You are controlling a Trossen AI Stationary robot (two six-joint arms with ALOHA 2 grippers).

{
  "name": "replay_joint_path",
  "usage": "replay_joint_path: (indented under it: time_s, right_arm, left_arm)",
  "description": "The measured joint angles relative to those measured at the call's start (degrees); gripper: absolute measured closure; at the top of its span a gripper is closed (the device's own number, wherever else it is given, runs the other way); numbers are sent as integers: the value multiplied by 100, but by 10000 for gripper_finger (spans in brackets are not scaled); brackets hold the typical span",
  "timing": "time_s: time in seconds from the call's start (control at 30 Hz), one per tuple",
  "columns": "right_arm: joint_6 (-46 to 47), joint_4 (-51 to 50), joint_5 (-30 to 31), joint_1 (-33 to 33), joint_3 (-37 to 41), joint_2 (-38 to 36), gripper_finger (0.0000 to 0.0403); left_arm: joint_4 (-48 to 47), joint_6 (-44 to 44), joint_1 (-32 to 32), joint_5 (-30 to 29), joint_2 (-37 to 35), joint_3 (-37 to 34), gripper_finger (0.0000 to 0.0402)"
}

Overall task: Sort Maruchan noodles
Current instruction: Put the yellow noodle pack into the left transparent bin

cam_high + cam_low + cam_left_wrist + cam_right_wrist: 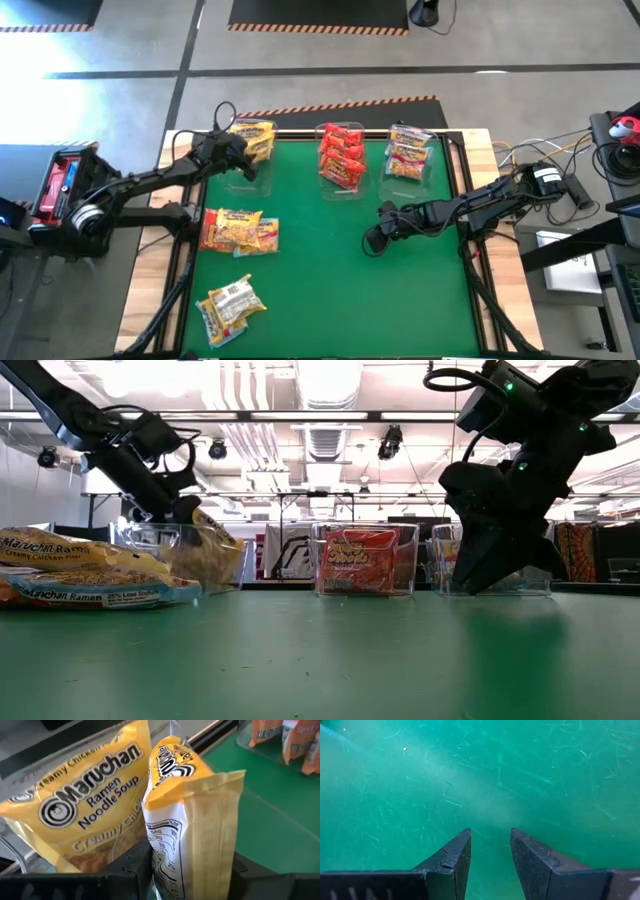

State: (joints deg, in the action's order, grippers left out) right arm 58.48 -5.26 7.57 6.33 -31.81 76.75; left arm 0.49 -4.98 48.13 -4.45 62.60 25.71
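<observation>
The left hand (pixel 243 158) reaches over the far-left corner of the green worktop (pixel 330 290), at the leftmost clear bin (pixel 160 545). Its fingers are closed on a yellow Maruchan packet (pixel 192 825), held on edge between them; in the left wrist view this packet stands just beside another yellow packet (pixel 85 805) marked Creamy Chicken, which leans in the bin.

The middle bin (pixel 342 185) holds a stack of red packets (pixel 341 155), and the right bin (pixel 408 178) holds pale multicoloured packets (pixel 408 152). The three bins stand in a row along the far edge.

Loose on the worktop's left side lie three overlapping packets, one of them red, and nearer the front edge two more overlapping packets, the upper one with a white label up.

The right hand (pixel 376 240) hangs low over bare green worktop right of centre, in front of the right bin and well apart from every packet. Its fingers (pixel 447 865) stand a little apart with nothing between them. In the low view this arm partly blocks the sight of the right bin.
</observation>
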Motion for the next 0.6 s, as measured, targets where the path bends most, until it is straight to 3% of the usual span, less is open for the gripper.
replay_joint_path:
  time_s: [0.2,0.43,0.6]
  right_arm:
    - [-1,0,0,1,0,0,275]
    - [-1,0,0,2,0,0,275]
    - [-1,0,0,0,0,0,275]
  left_arm:
    - [21,254,40,-134,173,-4,279]
    - [-55,797,45,-1099,403,-10,278]
    - [-150,923,44,-1090,384,-10,278]
